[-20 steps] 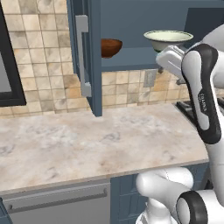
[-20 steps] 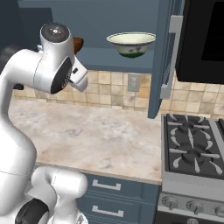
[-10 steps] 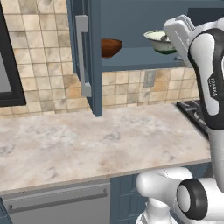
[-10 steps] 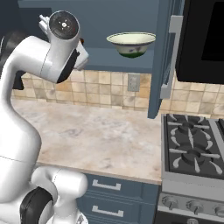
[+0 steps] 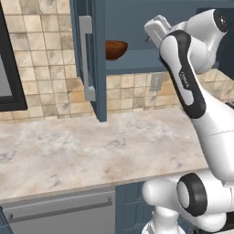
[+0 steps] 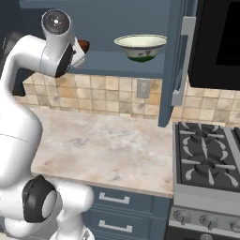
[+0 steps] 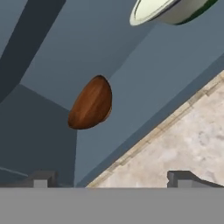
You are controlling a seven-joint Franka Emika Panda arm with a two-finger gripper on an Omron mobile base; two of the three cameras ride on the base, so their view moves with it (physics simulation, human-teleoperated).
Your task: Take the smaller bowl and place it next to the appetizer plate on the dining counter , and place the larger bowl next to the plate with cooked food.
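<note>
Small brown bowl (image 7: 90, 104) sits on the open cabinet shelf (image 5: 137, 64) above the bench (image 5: 91, 151), to the left of the wide cream bowl (image 6: 140, 46) on the same shelf. The gripper (image 7: 113, 177) hangs raised in front of the shelf, well apart from both bowls, its jaws spread wide with nothing between them. A stove (image 6: 206, 159) adjoins the bench on the right.

Blue cabinets (image 5: 137, 18) — beige tiled wall (image 5: 41, 59) — marble worktop (image 6: 108, 140).
</note>
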